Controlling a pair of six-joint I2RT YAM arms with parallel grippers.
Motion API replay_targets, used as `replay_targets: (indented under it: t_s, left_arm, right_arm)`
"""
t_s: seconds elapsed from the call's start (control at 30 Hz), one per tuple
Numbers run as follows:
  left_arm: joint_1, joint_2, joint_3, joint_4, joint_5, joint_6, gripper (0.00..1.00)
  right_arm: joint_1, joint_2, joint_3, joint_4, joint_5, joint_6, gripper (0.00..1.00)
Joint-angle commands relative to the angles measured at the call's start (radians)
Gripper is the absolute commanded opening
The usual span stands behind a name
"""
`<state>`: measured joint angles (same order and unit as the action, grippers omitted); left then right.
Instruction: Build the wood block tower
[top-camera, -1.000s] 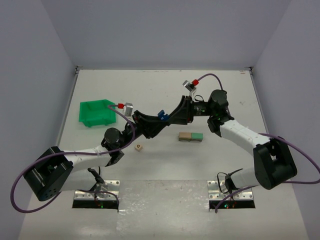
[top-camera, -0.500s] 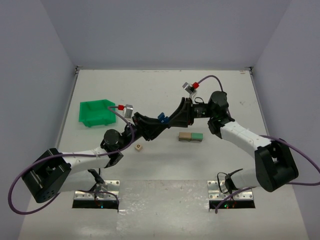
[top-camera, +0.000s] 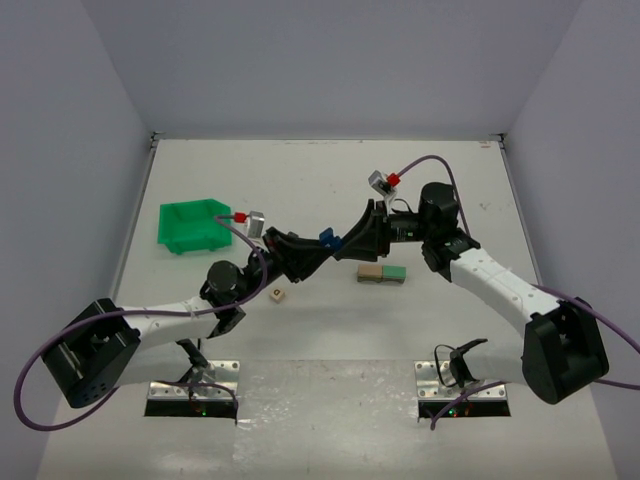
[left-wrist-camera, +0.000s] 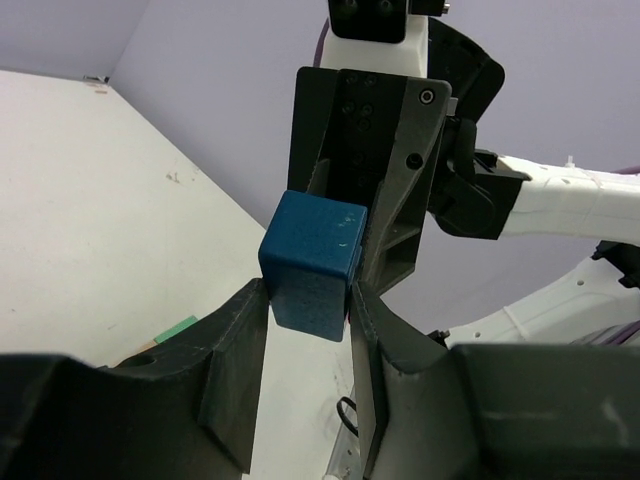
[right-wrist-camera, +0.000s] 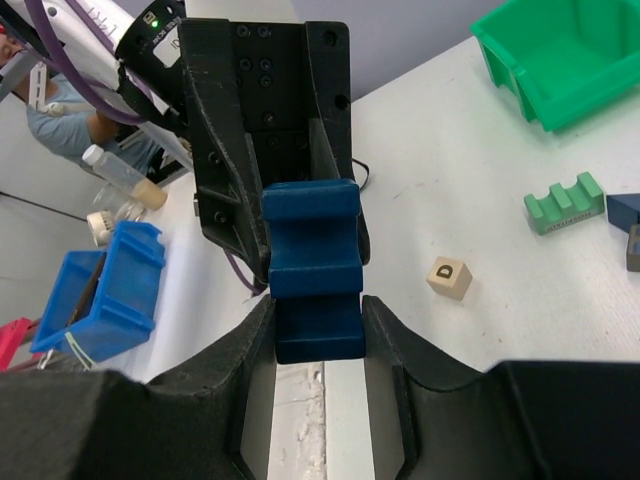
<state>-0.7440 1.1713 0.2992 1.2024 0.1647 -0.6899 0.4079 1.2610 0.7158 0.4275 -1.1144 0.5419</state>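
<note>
Handover in mid-air: left gripper (left-wrist-camera: 308, 305) and right gripper (right-wrist-camera: 318, 325) both pinch one blue block (top-camera: 325, 237), probably to regrip it squarely for the wood block tower (top-camera: 381, 272).

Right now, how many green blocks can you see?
2. A green block abuts the tan block; a ridged block lies near the bin, seen only from the right wrist. The arms may hide others.
</note>
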Motion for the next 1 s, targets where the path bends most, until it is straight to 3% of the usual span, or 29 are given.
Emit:
replay_targets:
  t_s: [0.0,0.17,0.27,0.5,0.63,0.67,0.8,0.97]
  left_arm:
    - [0.025,-0.048,0.019,0.205,-0.160,0.016,0.00]
    - [0.026,-0.055,0.058,0.111,-0.150,0.043,0.00]
    - [0.026,-0.064,0.139,-0.099,-0.151,0.079,0.00]
    - [0.013,-0.060,0.259,-0.463,-0.224,0.163,0.00]
    - [-0.024,-0.024,0.409,-0.794,-0.373,0.253,0.00]
    - [-0.041,0.004,0.478,-0.931,-0.439,0.281,0.00]
    - [-0.099,0.097,0.618,-1.207,-0.643,0.327,0.00]
    - [-0.165,0.246,0.701,-1.502,-0.753,0.325,0.00]
  right_arm:
    - [-0.014,-0.023,0.014,-0.093,-0.044,-0.056,0.36]
    - [-0.013,-0.026,0.026,-0.137,-0.024,-0.071,0.65]
    - [-0.012,-0.035,0.056,-0.227,0.049,-0.108,0.97]
    - [-0.013,-0.140,0.062,-0.406,0.291,-0.212,0.99]
    - [-0.013,-0.226,0.072,-0.546,0.559,-0.249,0.99]
    - [-0.014,-0.253,0.070,-0.567,0.656,-0.246,0.99]
    - [-0.012,-0.290,0.082,-0.650,1.015,-0.230,0.99]
    - [-0.012,-0.242,0.135,-0.752,1.213,-0.230,0.99]
